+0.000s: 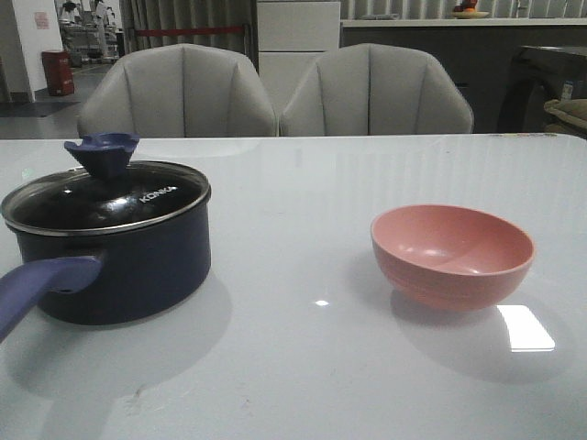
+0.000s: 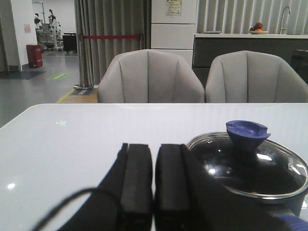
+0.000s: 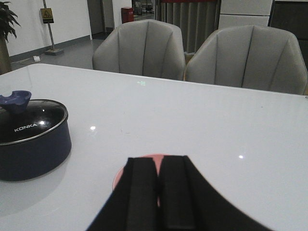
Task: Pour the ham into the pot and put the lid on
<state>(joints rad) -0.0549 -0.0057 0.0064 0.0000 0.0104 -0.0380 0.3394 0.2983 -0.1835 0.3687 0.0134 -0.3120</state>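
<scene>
The left pincer (image 2: 153, 185), two black flat pads pressed together with nothing between them, shows only in its own wrist view, with its lower part cut off by the frame. Just beyond it on the white glossy counter (image 1: 303, 174) stands the dark navy-blue round saucepan (image 1: 124, 275). In that view only the pan's top shows, the body hidden behind the pincer.

The right pincer (image 3: 159, 192) is likewise drawn together and empty, its black pads in front of the pink round bowl (image 1: 451, 255), so its wrist view shows only a sliver of the bowl's rim. Neither pincer appears in the front view.

The saucepan sits near the counter's left edge, toward the front. Its long purple-blue handle (image 1: 37, 284) points to the front left corner, with the end cut off by the frame. The round dark glass lid with steel rim (image 1: 105, 197) lies flat on the pan and closes it, the blue flared knob (image 1: 101, 151) upright and the white "KONKA" lettering toward the right. The dark glass hides the pan's inside, so the ham cannot be made out.

The bowl stands upright, well apart, toward the counter's right edge. What shows of its inside is bare. Two grey padded chairs (image 1: 179, 92) stand behind the far edge.
</scene>
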